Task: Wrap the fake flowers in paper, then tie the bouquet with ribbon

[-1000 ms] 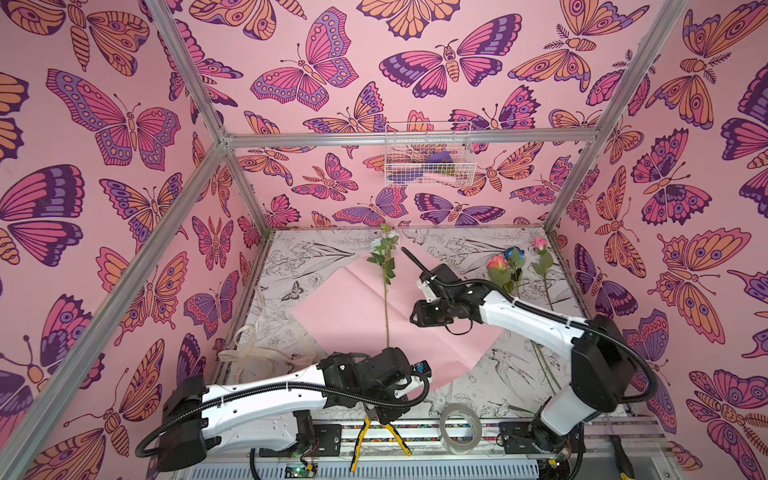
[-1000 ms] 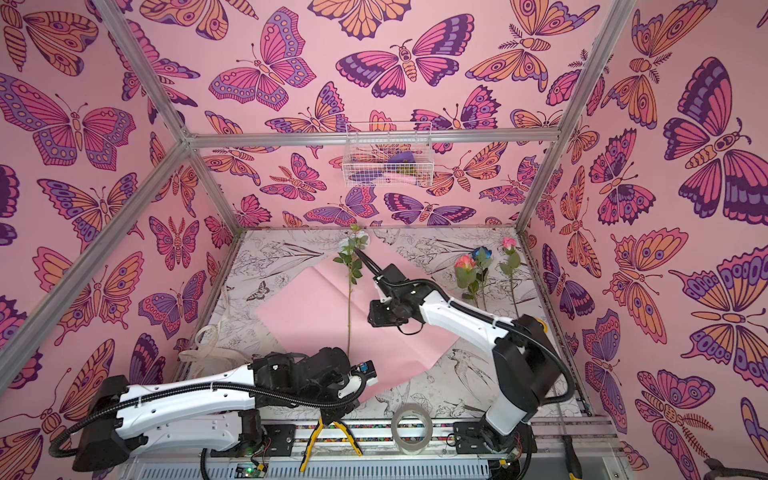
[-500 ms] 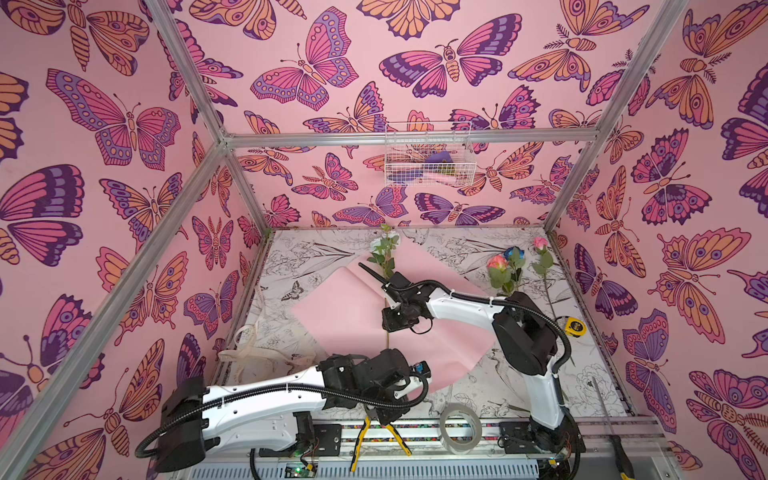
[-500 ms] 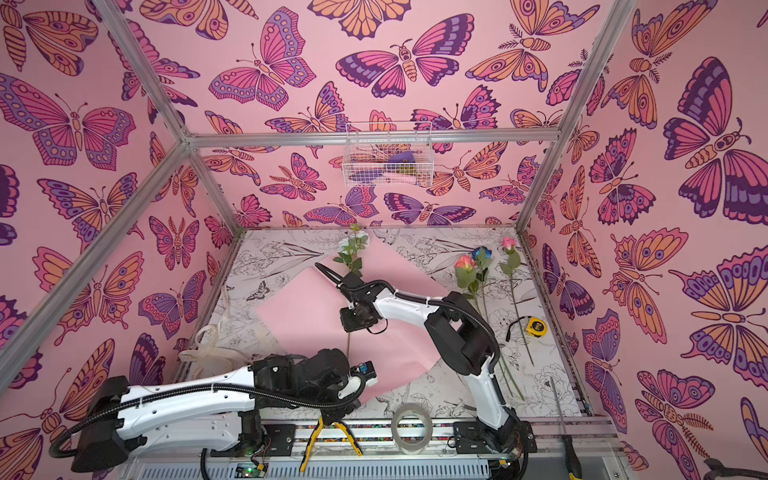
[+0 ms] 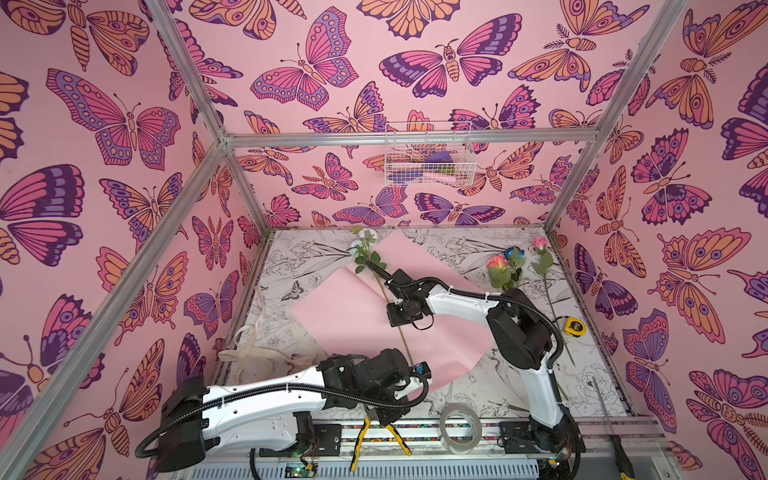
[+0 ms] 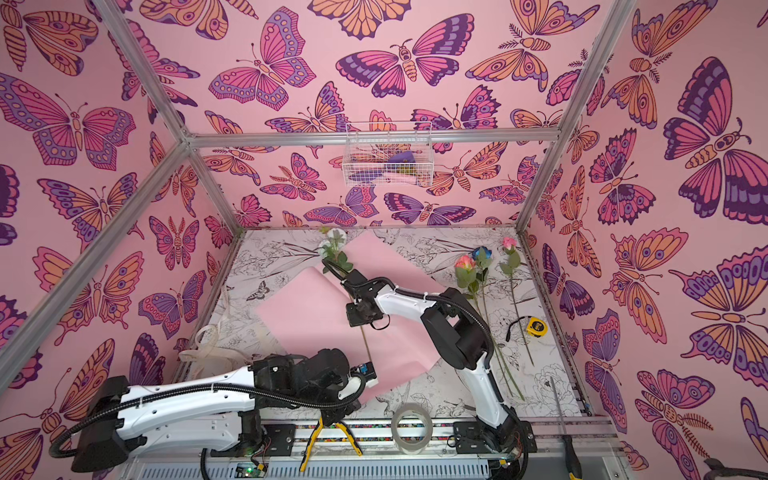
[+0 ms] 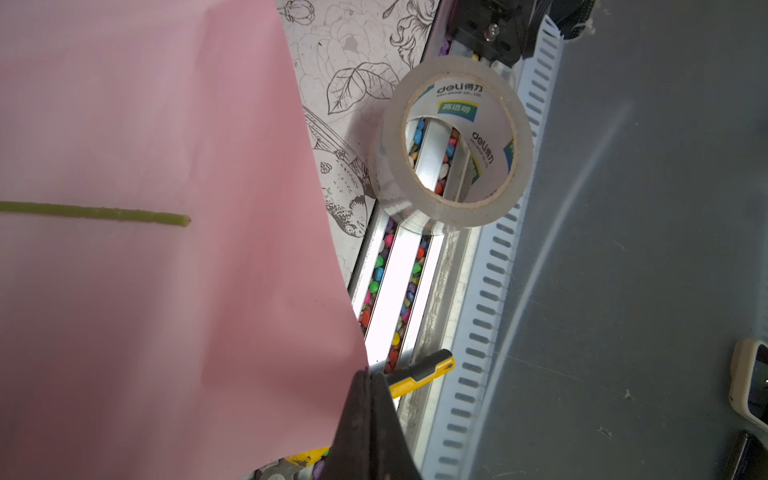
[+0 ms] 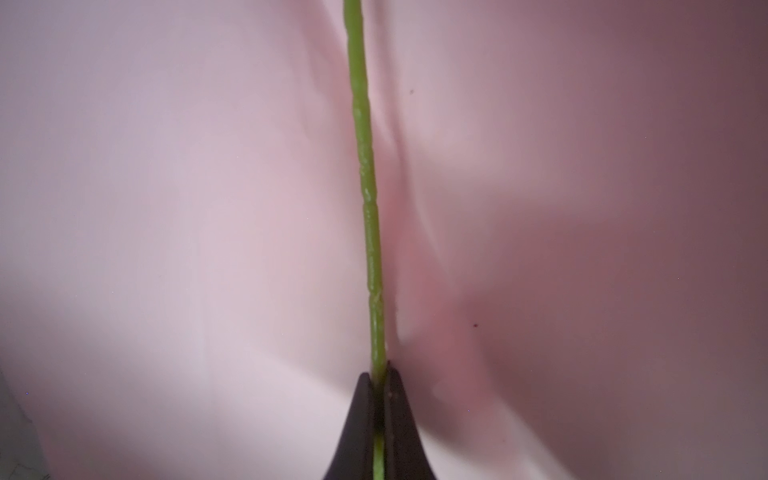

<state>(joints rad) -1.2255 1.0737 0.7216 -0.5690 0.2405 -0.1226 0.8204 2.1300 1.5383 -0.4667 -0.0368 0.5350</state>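
Matt pink paper sheet (image 7: pixel 145 124); glossy clear tape roll (image 7: pixel 392 183); ribbed plastic stem (image 8: pixel 365 187).

White arms (image 5: pixel 257 411), black joints (image 5: pixel 519 336), ribbed cables (image 5: pixel 291 388), black claws (image 8: pixel 379 374)

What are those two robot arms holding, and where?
Right fingers: white rose, by its green stem near the leaves. Left fingers: pink paper sheet, by a corner.

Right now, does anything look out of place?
The tape roll straddles the mat edge and front rail. Only the white rose lies on the paper, right gripper shut on its stem; three roses lie off it, at the right.
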